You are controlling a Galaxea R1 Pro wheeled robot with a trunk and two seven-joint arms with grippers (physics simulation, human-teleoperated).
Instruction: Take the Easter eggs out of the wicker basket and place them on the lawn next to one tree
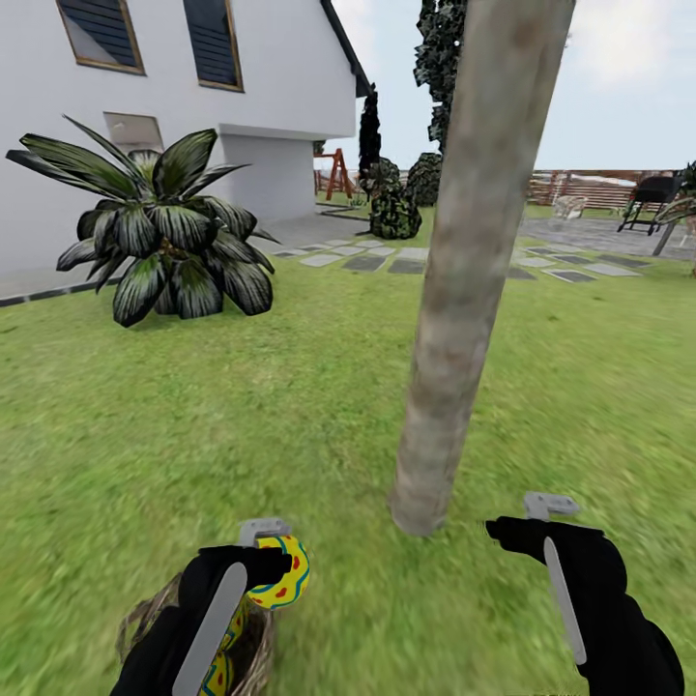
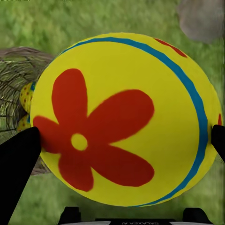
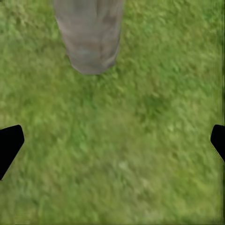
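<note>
Left gripper (image 1: 271,570) clamped on one Easter egg (image 1: 282,572), fingers pressing both sides of it; in the left wrist view the held egg (image 2: 124,119) sits between the black fingertips (image 2: 18,159), yellow with a big red flower mark and a blue band. Egg is lifted just above the wicker basket (image 1: 155,609), which stands on the lawn (image 1: 193,425) under the left arm at the lower left of the head view. More patterned egg surface shows inside the basket (image 1: 220,667), partly hidden by the arm; the left wrist view also catches the basket rim (image 2: 16,75) with a bit of yellow egg (image 2: 26,96) behind the held one. How many remain inside I cannot tell.

Right gripper (image 1: 527,527) empty, jaws spread apart, hanging over bare grass; right wrist view shows its black fingertips (image 3: 9,143) at both edges with grass (image 3: 122,154) between, and the tree (image 3: 89,33) base just ahead.

Tree (image 1: 474,271) trunk stands between the two grippers, slightly farther out, grey-brown and mottled, leaning a little. Basket is near the trunk base, to its left.

Farther out: broad-leaved dark plant (image 1: 164,237), white house (image 1: 193,97), grey stepping stones (image 1: 387,259), wooden fence (image 1: 580,188).
</note>
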